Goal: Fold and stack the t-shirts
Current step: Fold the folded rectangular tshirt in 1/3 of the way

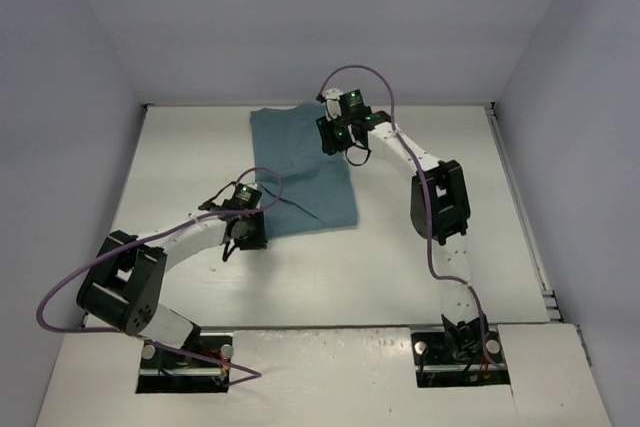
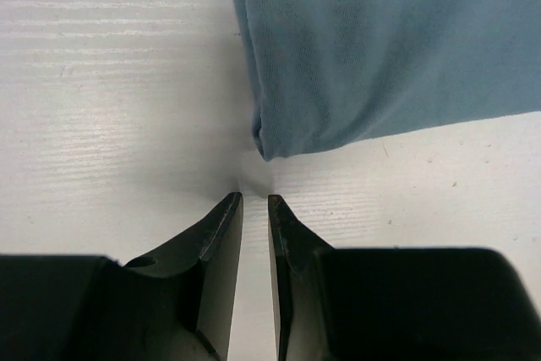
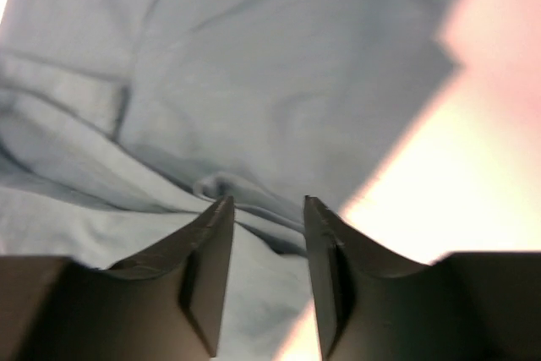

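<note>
The teal t-shirt lies folded in a rough rectangle on the white table, from the back centre toward the middle. In the left wrist view its near left corner lies just beyond my left gripper, which is only narrowly open, with bare table between its fingers. In the top view the left gripper sits at the shirt's near left corner. My right gripper hangs over the shirt's far right edge. It is open above a raised fold of the cloth, holding nothing.
Grey walls close the table in at the back and sides. Purple cables loop off both arms. Bare white table lies left of and in front of the shirt.
</note>
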Controlling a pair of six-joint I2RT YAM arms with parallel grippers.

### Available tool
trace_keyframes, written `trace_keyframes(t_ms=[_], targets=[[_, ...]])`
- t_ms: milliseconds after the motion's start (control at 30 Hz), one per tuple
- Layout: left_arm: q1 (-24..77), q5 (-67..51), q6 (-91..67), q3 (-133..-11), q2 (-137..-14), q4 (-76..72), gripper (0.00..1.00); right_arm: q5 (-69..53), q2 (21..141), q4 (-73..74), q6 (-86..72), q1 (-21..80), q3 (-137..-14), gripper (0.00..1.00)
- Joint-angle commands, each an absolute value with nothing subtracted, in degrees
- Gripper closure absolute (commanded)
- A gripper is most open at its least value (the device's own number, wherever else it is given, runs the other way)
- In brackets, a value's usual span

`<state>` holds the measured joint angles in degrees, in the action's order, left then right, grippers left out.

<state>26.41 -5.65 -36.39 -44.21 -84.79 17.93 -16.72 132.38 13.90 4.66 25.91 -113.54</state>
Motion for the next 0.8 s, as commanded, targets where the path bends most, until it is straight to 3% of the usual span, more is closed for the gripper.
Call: trace_keyframes(t_ms=[0,100,267,500,767], targets=[[26.6,-4.6,-36.6,-47.1,-80.3,20.0,0.83,-11.5,121.5,12.9,2.4,25.9,-112.4,0.62],[26.6,-3.4,-37.9,-49.8,-76.2,22.6,0.69,-8.7,113.8,13.0,-0.2,25.4,-103.2,0.58],[25.6,-2.1,-37.6,-52.7,-75.8,23.6,0.54,-7.9,103.5,12.6,-6.6,24.8,-86.8,0.57],[24.9,-4.7,-38.1,-53.6,-82.3,21.8,0.53,-10.0,93.9,9.9,-13.0,24.6,-69.5,0.52],[24.8,-3.7,-38.1,-53.2,-85.7,20.9,0.53,-18.2,92.8,5.0,-14.9,25.1,-61.1,0.41]])
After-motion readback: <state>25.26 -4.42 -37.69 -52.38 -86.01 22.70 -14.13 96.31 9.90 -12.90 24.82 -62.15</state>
